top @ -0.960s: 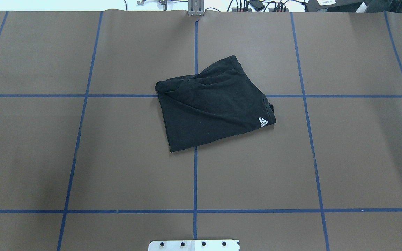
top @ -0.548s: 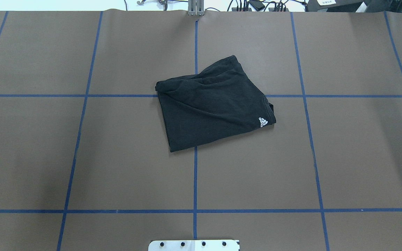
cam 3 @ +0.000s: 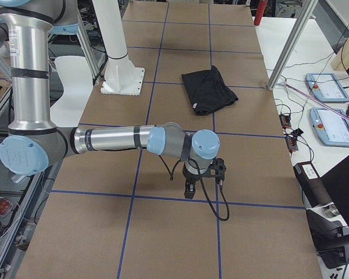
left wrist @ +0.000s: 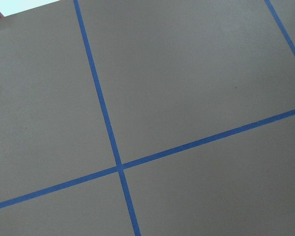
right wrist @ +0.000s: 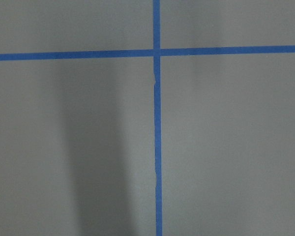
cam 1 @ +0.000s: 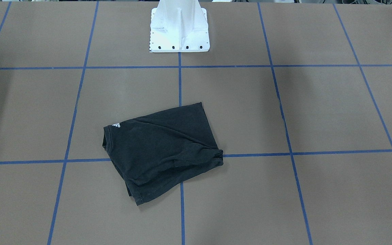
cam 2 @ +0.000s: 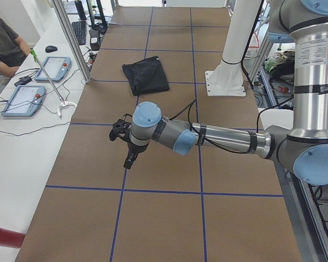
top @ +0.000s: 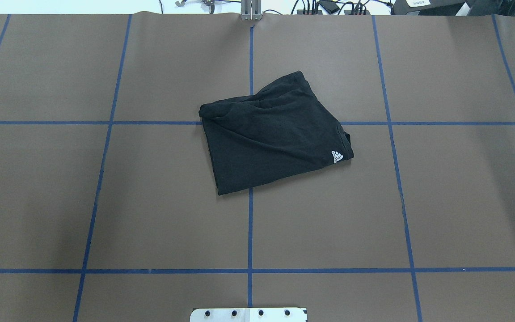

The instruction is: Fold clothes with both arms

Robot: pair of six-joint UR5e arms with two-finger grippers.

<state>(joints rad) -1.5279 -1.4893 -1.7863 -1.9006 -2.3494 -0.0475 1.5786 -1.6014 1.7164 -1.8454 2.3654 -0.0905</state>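
Observation:
The clothes are one black T-shirt (top: 275,134), folded into a rough, wrinkled rectangle near the middle of the brown mat. A small white logo (top: 337,157) shows at one corner. It also shows as the black shirt (cam 1: 162,149) (cam 2: 146,75) (cam 3: 209,88). Neither arm touches it. My left gripper (cam 2: 128,158) hangs over bare mat well short of the shirt, seen only from the side. My right gripper (cam 3: 191,186) points down at bare mat at the other end. I cannot tell whether either is open or shut. Both wrist views hold mat and blue tape lines, the left one also a bit of white surface and something red at its top left corner.
The white pedestal (cam 1: 179,27) stands bolted at the robot's side of the table. Blue tape lines (top: 250,223) grid the mat. A seated person (cam 2: 3,46) and control tablets (cam 2: 24,99) are beside the table; more tablets (cam 3: 334,125) and metal posts (cam 3: 291,46) line the same side.

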